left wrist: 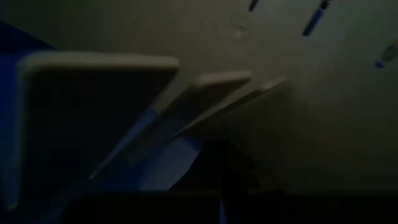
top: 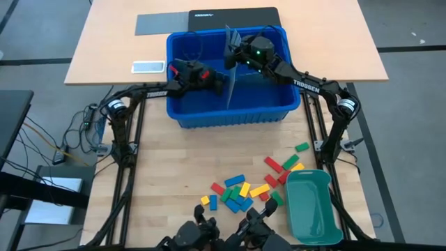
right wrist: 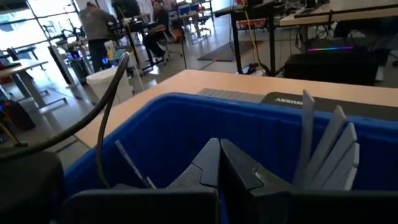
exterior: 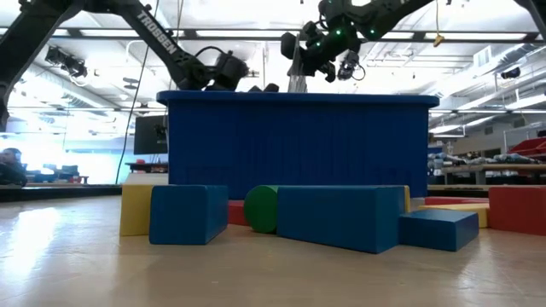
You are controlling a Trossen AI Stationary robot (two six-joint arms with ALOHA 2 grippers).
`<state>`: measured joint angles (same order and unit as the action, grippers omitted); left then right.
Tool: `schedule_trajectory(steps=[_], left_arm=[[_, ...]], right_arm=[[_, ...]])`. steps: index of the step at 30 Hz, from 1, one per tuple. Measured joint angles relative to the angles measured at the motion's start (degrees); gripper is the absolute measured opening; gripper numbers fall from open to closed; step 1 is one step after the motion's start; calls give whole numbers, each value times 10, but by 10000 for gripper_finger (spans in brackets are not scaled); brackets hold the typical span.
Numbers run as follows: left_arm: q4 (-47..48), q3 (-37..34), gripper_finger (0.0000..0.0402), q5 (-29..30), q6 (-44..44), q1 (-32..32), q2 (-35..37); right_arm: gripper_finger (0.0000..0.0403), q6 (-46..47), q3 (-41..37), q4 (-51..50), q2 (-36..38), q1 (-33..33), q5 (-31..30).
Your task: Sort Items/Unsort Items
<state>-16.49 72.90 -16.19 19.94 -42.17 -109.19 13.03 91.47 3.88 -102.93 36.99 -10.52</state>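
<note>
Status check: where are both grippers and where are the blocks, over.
Left gripper and right gripper both shut, the left inside the blue bin, the right above it, at the grey divider sheets. Blocks loose on the table beside the teal tray, untouched.

This is a robotics lab or workshop floor (open-plan, industrial ceiling). Beyond the right gripper (right wrist: 219, 163), past the far wall of the blue bin (right wrist: 186, 124) it sits above, rows of workbenches (right wrist: 305, 12) stand on a grey floor, with people (right wrist: 96, 28) among them. A computer tower (right wrist: 329, 59) glows under 1 bench. In the low view, behind the left gripper (exterior: 223, 70), exposed ceiling ducts (exterior: 478, 60), a monitor (exterior: 150, 135) and red storage bins (exterior: 527, 147) show.
</note>
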Motion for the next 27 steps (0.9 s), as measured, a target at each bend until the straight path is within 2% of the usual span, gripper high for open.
schedule_trajectory(steps=[12, 18, 27], left_arm=[[30, 1, 0, 5, 4, -8, 0], [31, 1, 0, 5, 15, -9, 1], [42, 1, 0, 0, 17, -13, 1]], right_arm=[[0, -14, -17, -4, 1, 14, 3], [0, -31, -16, 72, -4, 14, 39], [10, -35, 9, 46, -9, 2, 61]])
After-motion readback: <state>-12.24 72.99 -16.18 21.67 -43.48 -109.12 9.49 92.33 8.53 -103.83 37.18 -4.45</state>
